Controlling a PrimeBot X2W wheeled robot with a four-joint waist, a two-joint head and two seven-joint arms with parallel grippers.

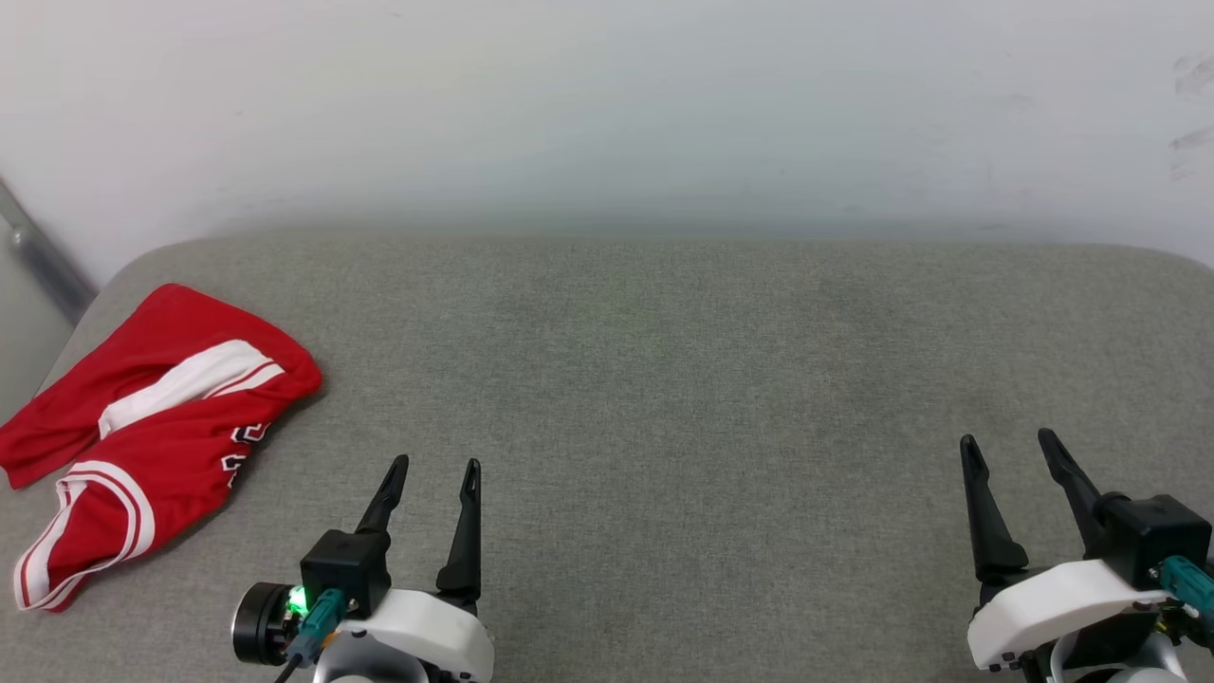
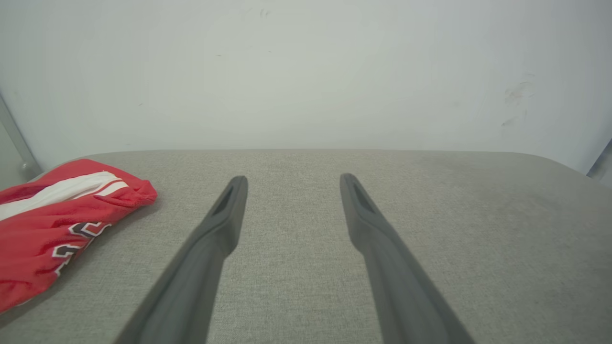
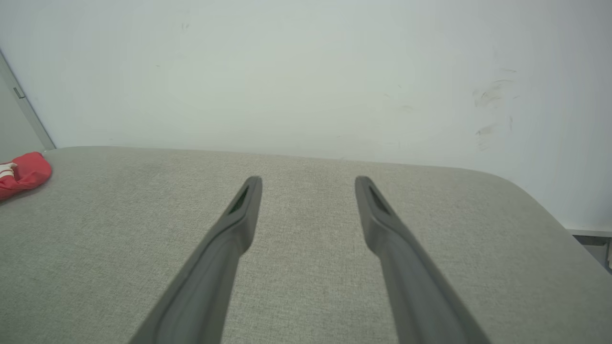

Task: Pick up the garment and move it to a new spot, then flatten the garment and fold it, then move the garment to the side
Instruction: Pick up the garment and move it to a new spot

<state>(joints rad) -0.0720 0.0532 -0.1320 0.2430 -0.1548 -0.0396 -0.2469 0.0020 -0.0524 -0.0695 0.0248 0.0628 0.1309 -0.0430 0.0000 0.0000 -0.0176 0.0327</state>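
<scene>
A wide grey fabric-covered surface (image 1: 664,379) runs across the head view, backed by a plain pale wall (image 1: 607,114). The garment (image 1: 152,417), a red jersey with white panels and red-and-white striped trim, lies crumpled in a loose heap at the far left edge of the surface, on the robot's left. Part of it is folded over itself. A white band crosses its middle, and dark and white lettering peeks out along a crease. It lies apart from both end effectors.

The left end effector (image 1: 437,463) sits low in the head view, to the right of the garment. Its 2 dark fingers (image 1: 467,531) point away from the robot and are spread wide, with bare grey fabric between them. The right end effector (image 1: 1006,438) sits at the lower right, well apart from the garment, its 2 fingers likewise spread wide and holding nothing.

In the left wrist view, the left end effector (image 2: 292,177) reaches out over the surface, and the garment (image 2: 48,229) is bunched at the left edge. In the right wrist view, the right end effector (image 3: 308,179) points toward the wall, and a small red corner of the garment (image 3: 24,174) shows at the far left.
</scene>
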